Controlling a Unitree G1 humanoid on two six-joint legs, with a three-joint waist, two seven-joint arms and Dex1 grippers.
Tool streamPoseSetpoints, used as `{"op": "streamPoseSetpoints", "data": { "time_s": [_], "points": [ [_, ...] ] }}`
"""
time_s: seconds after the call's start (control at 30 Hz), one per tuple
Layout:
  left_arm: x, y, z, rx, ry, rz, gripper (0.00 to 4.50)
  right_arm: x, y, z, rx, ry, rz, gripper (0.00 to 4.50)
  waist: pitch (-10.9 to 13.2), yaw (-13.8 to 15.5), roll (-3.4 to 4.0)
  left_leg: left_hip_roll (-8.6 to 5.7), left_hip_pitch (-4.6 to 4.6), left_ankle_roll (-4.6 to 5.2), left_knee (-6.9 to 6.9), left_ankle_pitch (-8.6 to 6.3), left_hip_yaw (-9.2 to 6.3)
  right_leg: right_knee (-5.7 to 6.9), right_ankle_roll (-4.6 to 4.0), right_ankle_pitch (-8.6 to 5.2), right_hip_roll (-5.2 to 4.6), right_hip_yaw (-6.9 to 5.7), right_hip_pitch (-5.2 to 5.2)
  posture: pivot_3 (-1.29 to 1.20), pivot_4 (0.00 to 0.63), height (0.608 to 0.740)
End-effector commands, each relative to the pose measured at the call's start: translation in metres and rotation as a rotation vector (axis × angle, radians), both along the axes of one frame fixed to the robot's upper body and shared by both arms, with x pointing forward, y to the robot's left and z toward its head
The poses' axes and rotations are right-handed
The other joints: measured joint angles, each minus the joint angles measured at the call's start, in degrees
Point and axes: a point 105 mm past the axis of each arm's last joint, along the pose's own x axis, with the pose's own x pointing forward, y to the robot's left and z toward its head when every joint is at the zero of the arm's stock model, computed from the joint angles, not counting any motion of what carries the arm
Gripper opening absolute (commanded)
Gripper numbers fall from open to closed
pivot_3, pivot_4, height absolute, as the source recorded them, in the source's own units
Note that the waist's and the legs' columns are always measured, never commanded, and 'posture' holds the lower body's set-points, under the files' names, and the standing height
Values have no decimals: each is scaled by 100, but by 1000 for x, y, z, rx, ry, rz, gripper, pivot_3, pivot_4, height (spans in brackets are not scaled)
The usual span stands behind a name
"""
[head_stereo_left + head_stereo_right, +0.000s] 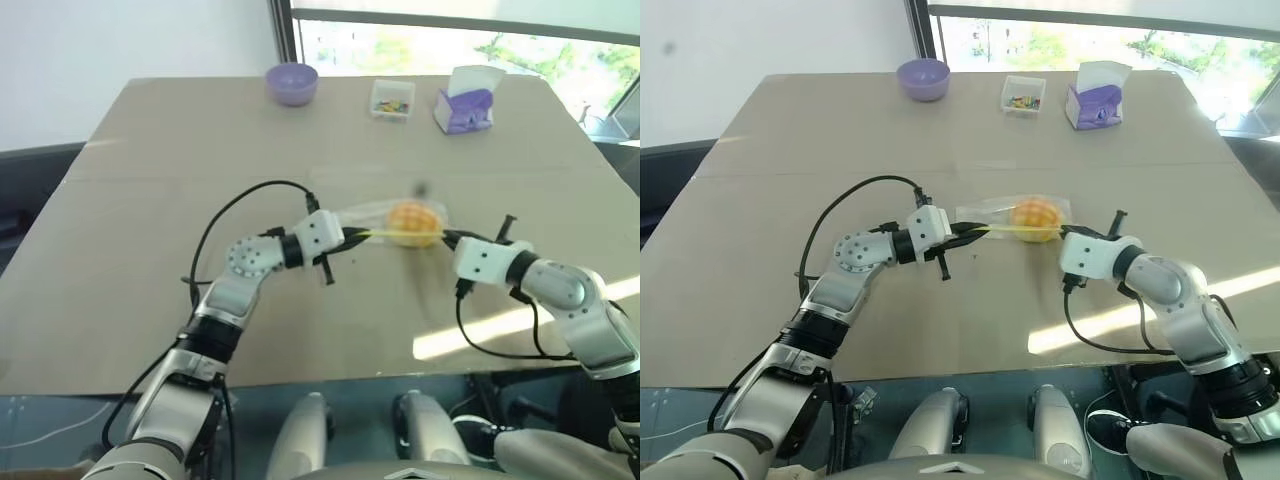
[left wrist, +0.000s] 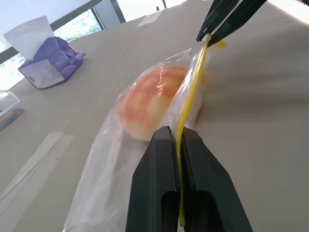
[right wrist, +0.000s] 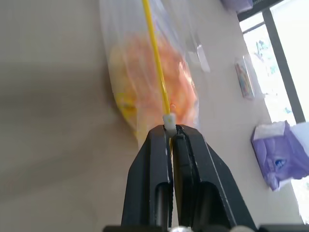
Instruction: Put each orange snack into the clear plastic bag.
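Observation:
The orange snack [image 1: 415, 222], a round orange-yellow bun, sits inside the clear plastic bag [image 1: 365, 214] near the middle of the table. The bag's yellow seal strip [image 2: 191, 92] runs taut between my two grippers. My left gripper [image 1: 350, 237] is shut on the strip's left end, seen close in the left wrist view [image 2: 177, 136]. My right gripper [image 1: 446, 238] is shut on the strip's right end, where a small white slider [image 3: 169, 119] sits at its fingertips [image 3: 157, 135]. The snack [image 3: 179, 92] bulges the bag just beyond them.
A purple bowl [image 1: 291, 82], a small clear box of colourful bits [image 1: 392, 98] and a purple-white tissue box [image 1: 465, 103] stand along the table's far edge. Bare tabletop [image 1: 150, 200] lies around the bag.

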Motion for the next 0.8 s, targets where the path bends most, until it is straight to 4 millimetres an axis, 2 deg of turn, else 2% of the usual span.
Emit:
{"op": "streamPoseSetpoints", "data": {
  "time_s": [0.03, 0.2, 0.37, 0.5, 0.63, 0.8],
  "points": [
    [8, 28, 18, -48, -45, 90, 0, 8, -50, 9, -36, -33, -175, 49, 0, -1, 0, 0, 0, 0, 0, 0, 0, 0, 0, 0, 0, 0, 0, 0, 150, 740],
    [9, 30, 18, -46, -45, 97, 0, 4, -60, 8, -42, -31, -198, 49, 0, 2, 0, 0, 0, 0, 0, 0, 1, 0, 0, 0, 0, 1, 0, 0, 150, 740],
    [9, 29, 21, -52, -53, 92, 0, 3, -56, 15, -23, -44, -180, 49, 0, -1, 0, 0, 0, 0, 0, 0, 0, 1, 0, 0, 0, 1, 0, 0, 150, 740],
    [12, 33, 39, -88, -70, 91, 0, -2, -47, 37, 29, -65, -122, 49, 1, -1, -1, 0, -1, 0, 1, 0, 0, 0, 0, 0, 0, 1, 0, 0, 150, 740],
    [6, 36, 61, -131, -63, 51, 0, -9, -42, 73, 65, -93, -53, 49, 1, -5, 0, 1, 1, 0, 0, 0, 0, 0, 0, 0, 1, 0, 0, 0, 150, 740],
    [-7, 39, 86, -171, -13, -18, 0, -20, -36, 97, 95, -71, 20, 49, 1, -3, -1, 3, -2, 0, 1, 0, -2, -2, 0, 0, 0, -1, 1, 0, 150, 740]
  ]
}}
